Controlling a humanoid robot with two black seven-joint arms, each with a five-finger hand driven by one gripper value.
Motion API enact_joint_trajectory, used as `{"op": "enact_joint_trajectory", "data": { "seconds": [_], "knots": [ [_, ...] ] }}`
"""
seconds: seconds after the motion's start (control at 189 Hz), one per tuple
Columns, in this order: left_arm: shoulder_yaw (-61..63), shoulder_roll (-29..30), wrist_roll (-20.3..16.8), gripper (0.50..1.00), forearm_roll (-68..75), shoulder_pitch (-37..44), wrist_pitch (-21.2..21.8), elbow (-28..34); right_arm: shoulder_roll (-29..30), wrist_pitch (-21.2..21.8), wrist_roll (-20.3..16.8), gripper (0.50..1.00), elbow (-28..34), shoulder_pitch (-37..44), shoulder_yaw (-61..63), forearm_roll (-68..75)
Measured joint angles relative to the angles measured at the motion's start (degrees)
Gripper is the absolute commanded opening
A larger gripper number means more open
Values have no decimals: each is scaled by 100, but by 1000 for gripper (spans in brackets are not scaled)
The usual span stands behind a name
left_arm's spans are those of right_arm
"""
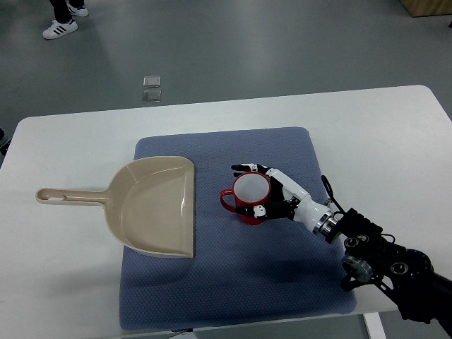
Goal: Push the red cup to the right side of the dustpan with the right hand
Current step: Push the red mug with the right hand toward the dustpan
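Observation:
A red cup [245, 215] with a white inside stands upright on the blue mat [233, 282], just right of the beige dustpan [159, 205]. Its handle points left toward the pan's open edge. My right hand [248, 189] comes in from the lower right and wraps the cup from its right side. The fingers [244, 169] curl round the far rim, and the thumb [260, 210] presses the near side. The dustpan lies flat with its handle [70, 195] pointing left over the white table. My left arm does not show.
The white table [374, 127] extends past the mat on every side. On the floor beyond the table's far edge there is a small grey object [152, 88], and a person's shoes [62, 25] are at the top left.

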Motion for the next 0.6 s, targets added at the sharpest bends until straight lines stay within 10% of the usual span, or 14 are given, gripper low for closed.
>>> {"op": "enact_joint_trajectory", "data": {
  "seconds": [0.598],
  "knots": [
    [0,0,0,1000,0,0,0,0,417,5,0,917,11,17,-154,-62]
  ]
}}
